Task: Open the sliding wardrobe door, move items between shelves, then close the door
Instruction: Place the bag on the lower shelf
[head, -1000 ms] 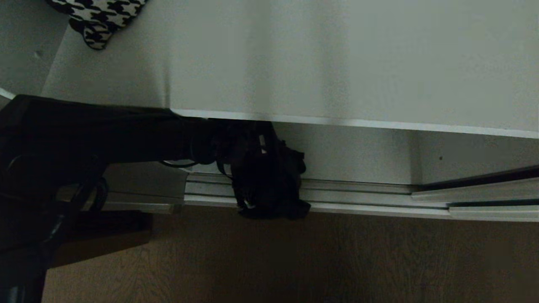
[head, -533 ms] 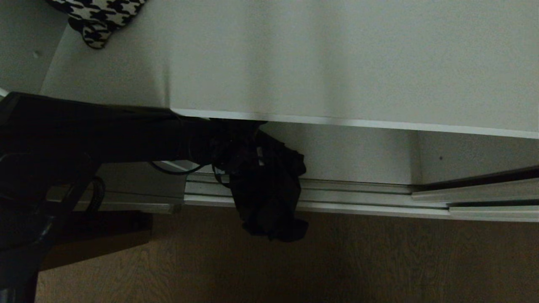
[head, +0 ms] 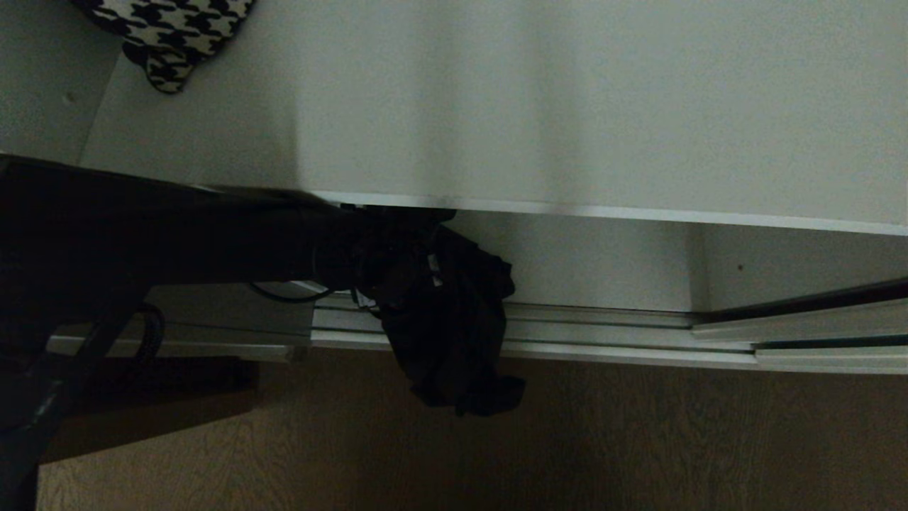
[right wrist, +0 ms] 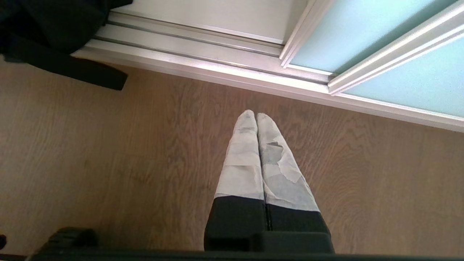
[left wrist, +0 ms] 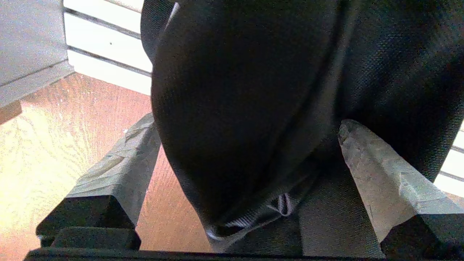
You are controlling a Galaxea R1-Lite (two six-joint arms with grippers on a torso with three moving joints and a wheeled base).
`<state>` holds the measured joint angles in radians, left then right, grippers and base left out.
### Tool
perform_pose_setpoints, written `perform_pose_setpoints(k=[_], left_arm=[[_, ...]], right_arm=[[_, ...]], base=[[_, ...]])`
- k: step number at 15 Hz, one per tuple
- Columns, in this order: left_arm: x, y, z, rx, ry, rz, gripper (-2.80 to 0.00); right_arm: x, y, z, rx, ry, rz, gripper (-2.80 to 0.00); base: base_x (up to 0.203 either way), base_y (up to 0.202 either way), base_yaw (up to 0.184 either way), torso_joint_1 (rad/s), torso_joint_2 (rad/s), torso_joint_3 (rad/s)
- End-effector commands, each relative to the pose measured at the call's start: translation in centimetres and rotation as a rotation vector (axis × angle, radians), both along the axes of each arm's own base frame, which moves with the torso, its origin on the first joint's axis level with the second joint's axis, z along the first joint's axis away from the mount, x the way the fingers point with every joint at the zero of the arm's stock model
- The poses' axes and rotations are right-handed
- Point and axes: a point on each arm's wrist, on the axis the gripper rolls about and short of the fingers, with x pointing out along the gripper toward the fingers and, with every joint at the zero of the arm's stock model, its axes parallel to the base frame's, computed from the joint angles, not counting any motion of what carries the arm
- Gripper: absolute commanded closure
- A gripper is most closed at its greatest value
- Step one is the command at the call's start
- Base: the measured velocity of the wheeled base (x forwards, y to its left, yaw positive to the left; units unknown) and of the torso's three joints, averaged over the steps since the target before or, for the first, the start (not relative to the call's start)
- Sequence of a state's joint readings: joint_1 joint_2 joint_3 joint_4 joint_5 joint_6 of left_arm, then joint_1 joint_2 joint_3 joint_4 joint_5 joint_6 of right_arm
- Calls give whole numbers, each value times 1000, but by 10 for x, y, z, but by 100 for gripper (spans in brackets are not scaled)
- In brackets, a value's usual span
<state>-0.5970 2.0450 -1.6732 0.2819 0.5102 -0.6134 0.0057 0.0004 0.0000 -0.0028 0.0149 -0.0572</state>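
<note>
Lower than a second ago, the soft black fabric pouch bag [head: 454, 333] now droops past the ribbed silver floor track [head: 610, 337] onto the line of the brown wood-grain floor [head: 638, 440], its bottom fold sagging further out from under the shelf. It hangs at the end of the robot's black left arm [head: 177, 234], which reaches in from the left beneath the front edge of the wide, plain white shelf board [head: 567, 106]. The left gripper [left wrist: 239, 145] stands with its pale taped fingers [left wrist: 377, 174] spread wide, the dark pouch bulging between them and filling the gap; whether they press on the fabric cannot be told. A black-and-white houndstooth bag [head: 167, 35] lies at the far left corner of the shelf, well apart from the pouch. The right gripper [right wrist: 256, 117] hangs parked over the floor, its taped fingertips pressed together with nothing between them. Beside it, to the right of the wardrobe opening, the frosted pale blue-green sliding door [right wrist: 406, 76] sits in its silver-white frame on the track, slid aside.
</note>
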Motion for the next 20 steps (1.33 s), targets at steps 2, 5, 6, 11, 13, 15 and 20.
perform_pose_setpoints(k=[2,5,6,11,13,15,20], left_arm=[[-4,3,11,-25,-27,4,-280],[-1,1,8,-9,-21,-14,-280],[-1,1,8,-11,-21,-14,-280],[-2,1,6,-7,-12,-11,-280],[-1,1,6,-6,-18,-10,-280],[0,1,6,-2,-16,-8,-280],[3,-1,2,-5,-22,4,-280]], right_arm=[[0,0,0,-1,-2,1,0],[0,0,0,-1,-3,1,0],[0,0,0,-1,-4,1,0],[0,0,0,-1,-4,1,0],[0,0,0,-1,-4,1,0],[0,0,0,-1,-3,1,0],[0,0,0,-1,-4,1,0]], base=[[0,0,0,0,0,0],[0,0,0,0,0,0],[0,0,0,0,0,0],[-64,0,2,3,-2,2],[-202,0,0,-13,-7,13],[-196,0,1,1,2,0],[-59,0,0,0,1,2]])
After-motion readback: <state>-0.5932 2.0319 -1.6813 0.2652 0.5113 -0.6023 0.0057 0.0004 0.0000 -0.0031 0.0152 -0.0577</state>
